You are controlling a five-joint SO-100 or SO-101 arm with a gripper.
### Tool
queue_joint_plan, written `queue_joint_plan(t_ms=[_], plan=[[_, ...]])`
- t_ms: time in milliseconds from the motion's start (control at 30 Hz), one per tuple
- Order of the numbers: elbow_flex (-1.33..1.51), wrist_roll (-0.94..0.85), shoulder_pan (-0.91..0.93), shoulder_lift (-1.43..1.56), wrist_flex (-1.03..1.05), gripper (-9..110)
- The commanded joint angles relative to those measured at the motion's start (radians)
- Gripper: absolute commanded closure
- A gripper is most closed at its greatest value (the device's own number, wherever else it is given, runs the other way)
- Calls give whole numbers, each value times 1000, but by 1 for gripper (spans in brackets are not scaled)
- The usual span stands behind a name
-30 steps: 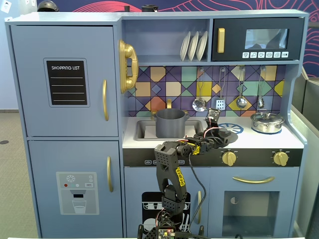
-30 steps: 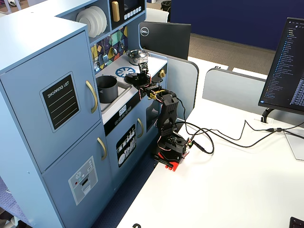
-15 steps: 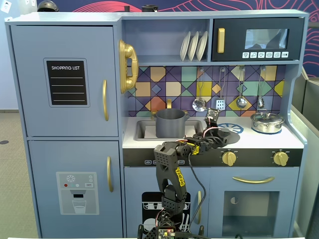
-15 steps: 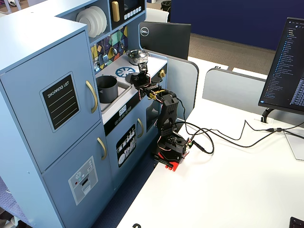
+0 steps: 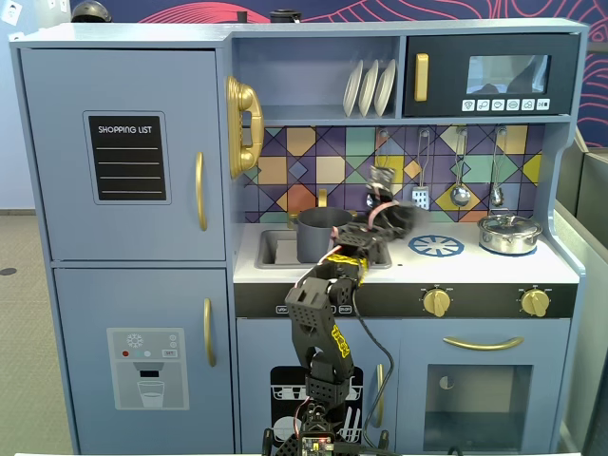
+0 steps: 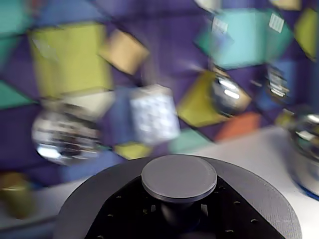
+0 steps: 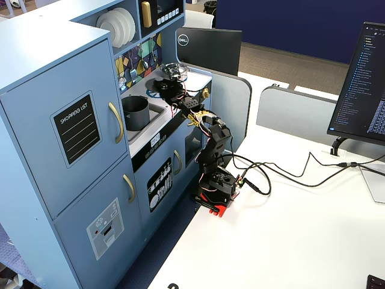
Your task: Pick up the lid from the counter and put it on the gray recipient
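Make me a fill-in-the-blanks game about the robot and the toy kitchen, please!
1. The gripper holds the dark-gray lid by its small round ____.
2. The gray pot sits in the sink with ____ on top of it yet.
3. The shiny steel pot stands at the ____ end of the counter in the front fixed view.
4. Three white ____ stand on the shelf above.

Missing words: knob; nothing; right; plates
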Motion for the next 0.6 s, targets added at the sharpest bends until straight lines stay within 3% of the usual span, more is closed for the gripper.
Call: queue_joint_plan(t_ms=[0, 567], plan=[[-84, 6, -95, 115, 51, 102], [-61, -5, -380, 104, 95, 102]])
